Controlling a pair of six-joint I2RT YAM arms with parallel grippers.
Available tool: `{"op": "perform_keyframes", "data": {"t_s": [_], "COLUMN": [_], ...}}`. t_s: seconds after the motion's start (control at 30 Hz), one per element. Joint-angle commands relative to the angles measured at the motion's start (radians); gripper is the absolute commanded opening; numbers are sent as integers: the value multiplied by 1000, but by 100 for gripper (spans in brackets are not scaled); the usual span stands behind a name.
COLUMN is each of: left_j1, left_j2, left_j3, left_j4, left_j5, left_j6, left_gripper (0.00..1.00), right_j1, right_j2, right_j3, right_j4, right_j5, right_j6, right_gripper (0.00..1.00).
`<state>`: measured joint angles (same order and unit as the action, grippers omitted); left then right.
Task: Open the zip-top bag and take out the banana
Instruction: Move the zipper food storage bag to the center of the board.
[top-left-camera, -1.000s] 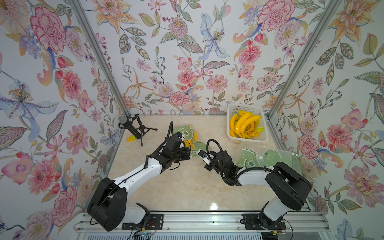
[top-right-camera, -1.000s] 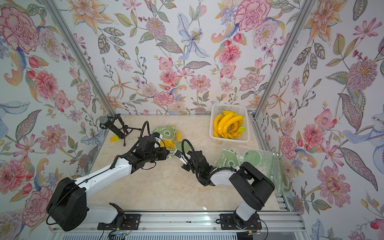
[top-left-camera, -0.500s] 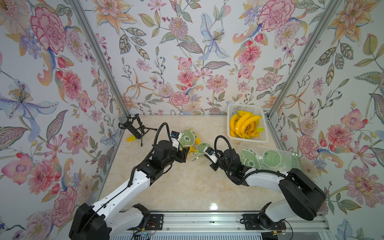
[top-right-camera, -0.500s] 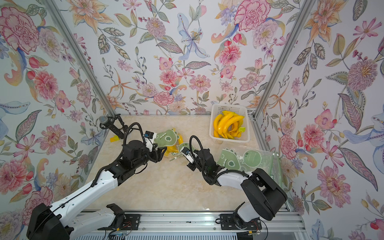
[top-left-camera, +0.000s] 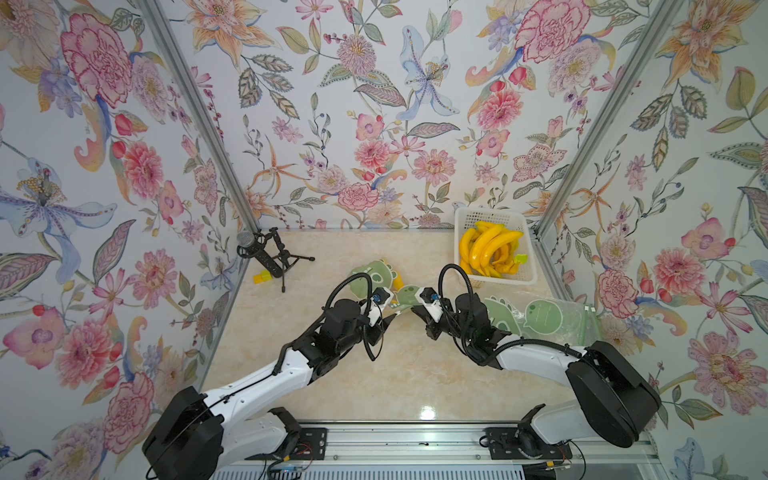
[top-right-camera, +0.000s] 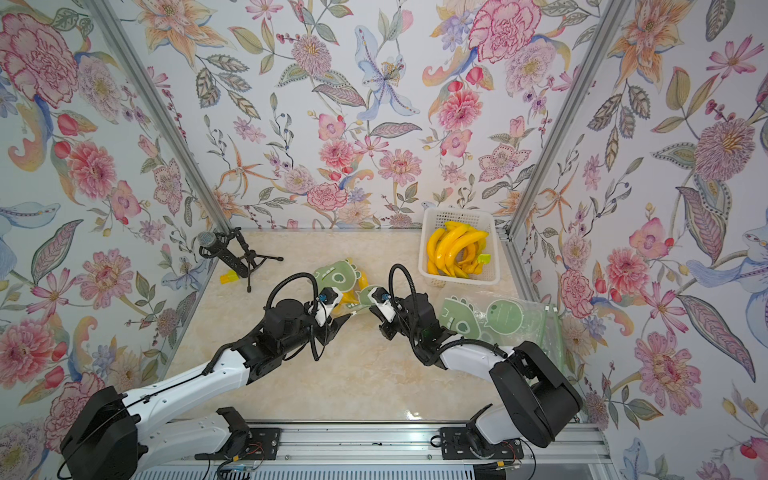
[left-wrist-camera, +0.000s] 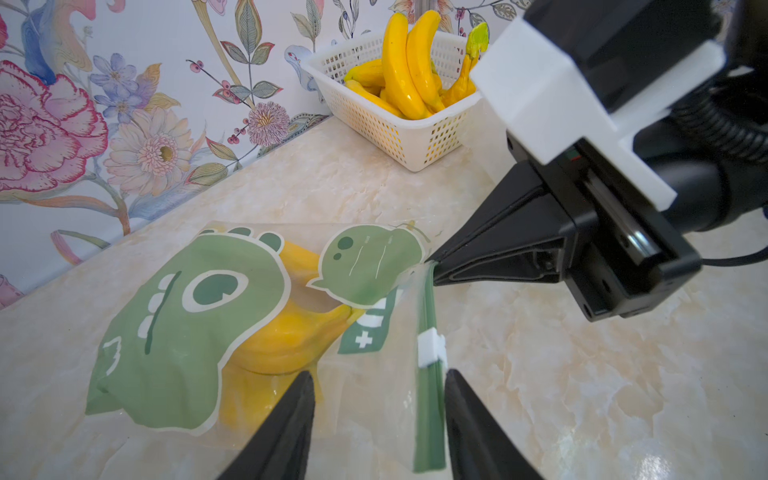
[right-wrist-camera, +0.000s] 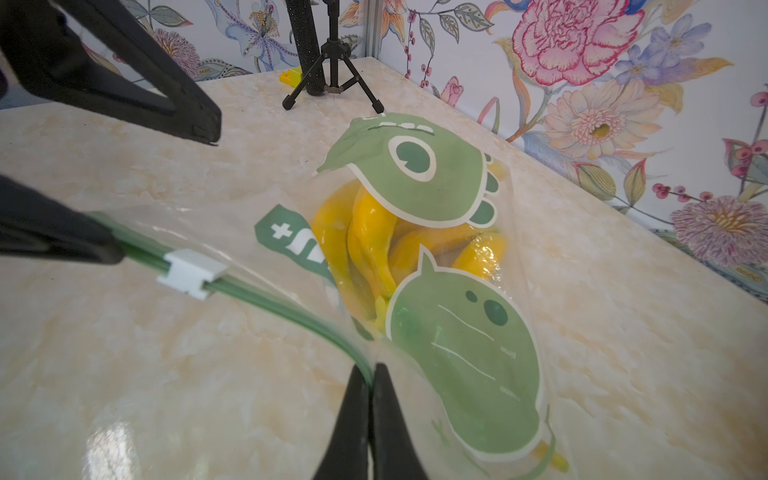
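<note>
right tool (right-wrist-camera: 371, 376) pinches zip edge (right-wrist-camera: 266, 298); left tool (left-wrist-camera: 378, 374) gapes astride it.

The light is bright and even and falls from overhead. In both top views a small white glare spot (top-left-camera: 428, 413) (top-right-camera: 415, 413) lies on the glossy counter (top-left-camera: 399, 386) near its front edge, and the shadows under my arms are faint and soft. The wide lenses splay the corner posts outward. In the right wrist view my right gripper (right-wrist-camera: 372, 374) is blurred, too near the lens, the film of the zip-top bag (right-wrist-camera: 457, 353) shows pale sheen, and the far wall is sharp
</note>
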<state>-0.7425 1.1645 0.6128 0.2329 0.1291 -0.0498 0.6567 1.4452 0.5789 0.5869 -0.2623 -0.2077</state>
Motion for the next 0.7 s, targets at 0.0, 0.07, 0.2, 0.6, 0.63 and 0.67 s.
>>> {"op": "perform_keyframes", "data": {"t_s": [0.0, 0.07, 0.2, 0.6, 0.63, 0.67], "left_j1": [-18, -33, -46, -47, -47, -47], "left_j2": [28, 35, 53, 82, 86, 92], "left_j3": [9, 4, 6, 37, 43, 49], "left_j4": [27, 32, 24, 48, 45, 42], "left_j5": [-14, -20, -43, -47, -44, -37], "left_j6": [55, 64, 74, 90, 92, 93], "left_gripper": [49, 48, 42, 30, 29, 29], "right_j1": [-28, -39, -48, -46, -46, -45], "right_j2": [-20, -20, -16, -9, -9, -7], "right_j3": [-14, -16, -15, -13, -13, -13], "right_j4": [20, 26, 31, 19, 19, 18], "right_j5": [-30, -37, -48, -67, -69, -72], "right_j6": [28, 36, 45, 55, 56, 56], "right_gripper": [0, 0, 0, 0, 0, 0]}}
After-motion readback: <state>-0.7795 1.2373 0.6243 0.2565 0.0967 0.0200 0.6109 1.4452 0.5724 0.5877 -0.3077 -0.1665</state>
